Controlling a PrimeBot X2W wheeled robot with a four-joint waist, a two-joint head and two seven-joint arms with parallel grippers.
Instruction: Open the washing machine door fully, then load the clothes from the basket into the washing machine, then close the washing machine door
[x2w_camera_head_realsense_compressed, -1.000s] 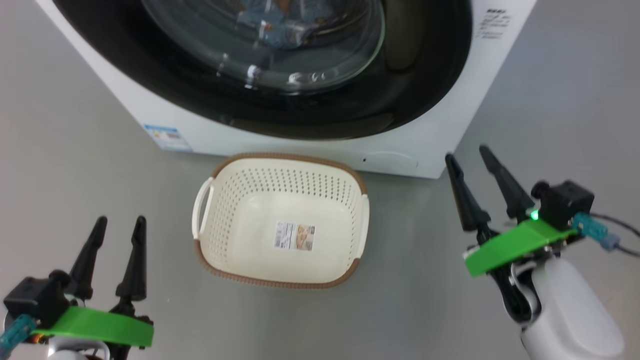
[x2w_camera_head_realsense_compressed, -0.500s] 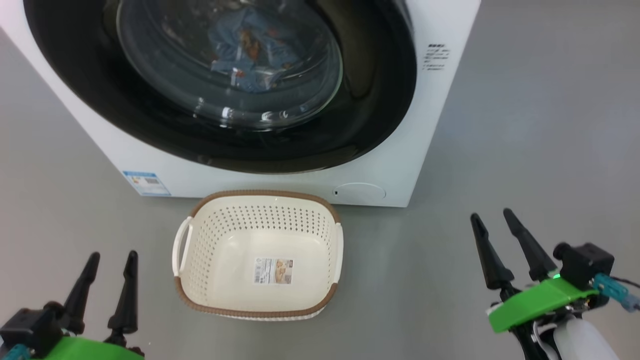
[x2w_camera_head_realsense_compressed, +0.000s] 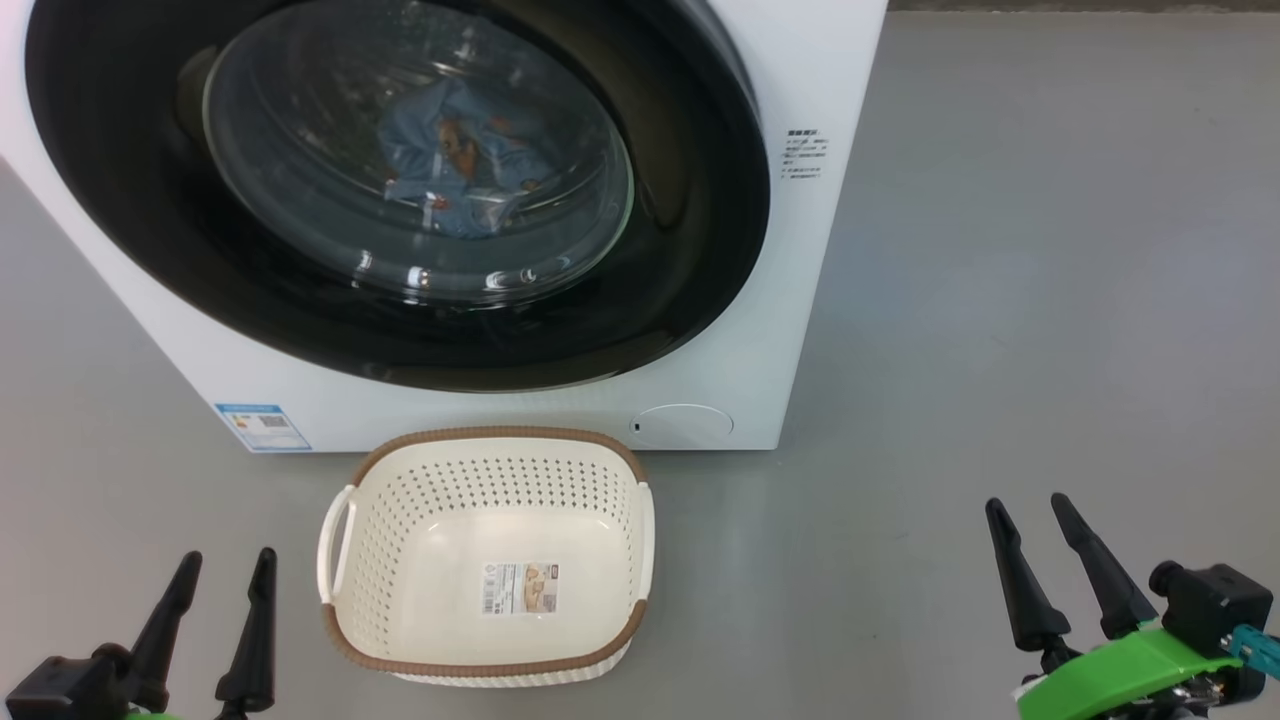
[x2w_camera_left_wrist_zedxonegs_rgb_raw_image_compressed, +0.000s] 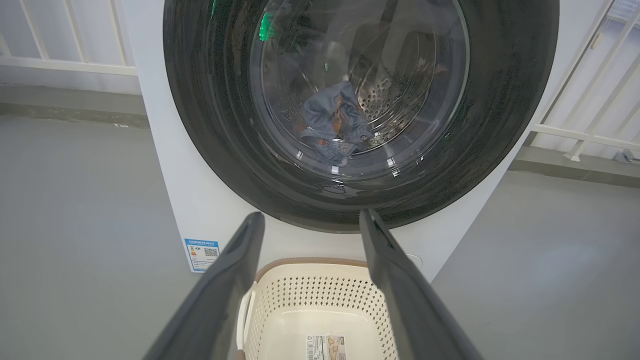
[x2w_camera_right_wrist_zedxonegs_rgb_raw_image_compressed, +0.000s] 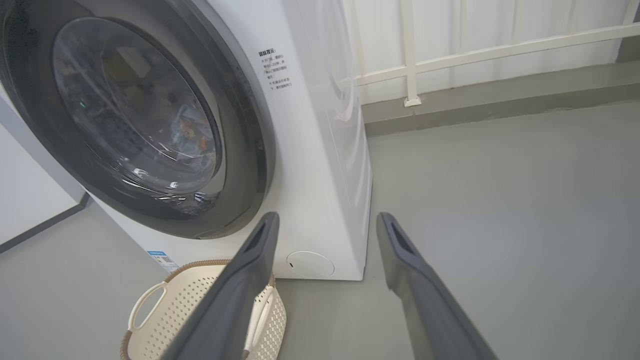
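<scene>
Left gripper (x2w_camera_head_realsense_compressed: 229, 555): two long black fingers (x2w_camera_head_realsense_compressed: 252, 640), thick at the base and tapering to blunt tips.
Left wrist block (x2w_camera_head_realsense_compressed: 60, 685): black, boxy, with a rounded knob.
Right gripper (x2w_camera_head_realsense_compressed: 1024, 500): same tapered shape; dark grey close up, with a recessed slot near each tip.
Green plate (x2w_camera_head_realsense_compressed: 1120, 672): bright green, flat.
Camera block (x2w_camera_head_realsense_compressed: 1205, 600): black, boxy, with a round knob.
Connector (x2w_camera_head_realsense_compressed: 1262, 648): teal plug.

I see the washer (x2w_camera_head_realsense_compressed: 800, 300), a white front-loader, w/ door (x2w_camera_head_realsense_compressed: 150, 230) shut: glossy black ring, bulging clear glass. Thru the glass I see the clothes (x2w_camera_head_realsense_compressed: 455, 160) lying inside, a light blue bundle w/ orange prints. Basket (x2w_camera_head_realsense_compressed: 500, 436) stands upright on the floor (x2w_camera_head_realsense_compressed: 1000, 300) just in front of the washer, below the door: cream, perforated, brown rim, barcode label on its bottom.
</scene>
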